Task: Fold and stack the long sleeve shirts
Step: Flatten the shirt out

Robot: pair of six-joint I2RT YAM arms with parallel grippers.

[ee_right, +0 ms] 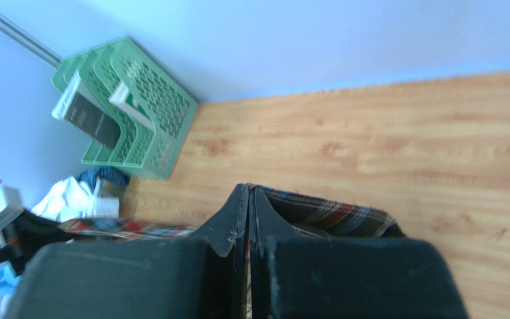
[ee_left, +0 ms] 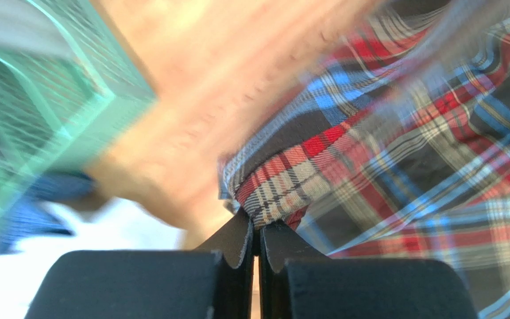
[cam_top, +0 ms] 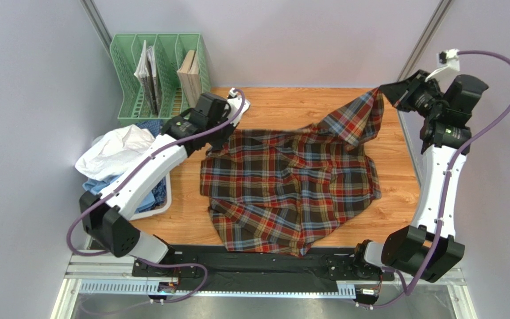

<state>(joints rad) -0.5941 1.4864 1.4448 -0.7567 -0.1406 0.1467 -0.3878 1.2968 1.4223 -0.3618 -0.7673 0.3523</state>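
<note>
1. The left gripper (ee_left: 257,229) is pinched shut on a bunched edge of the tartan shirt (cam_top: 291,186). The cloth pokes out just past its fingertips.
2. The right gripper (ee_right: 248,193) is pinched shut too. A corner of the same shirt sits between its fingers and looks lifted off the wooden table (cam_top: 284,106).
3. Between the two grippers the shirt sags, then lies spread on the table, wrinkly at the near side.
4. The shirt looks soft, light and floppy. It will likely droop and slide, not stay flat.
5. Good spots to hold are corners and hems, pulled tight.
6. The white shirt (cam_top: 114,149) and the light blue shirt (cam_top: 95,186) sit in a heap, to the left of the left fingers.
</note>
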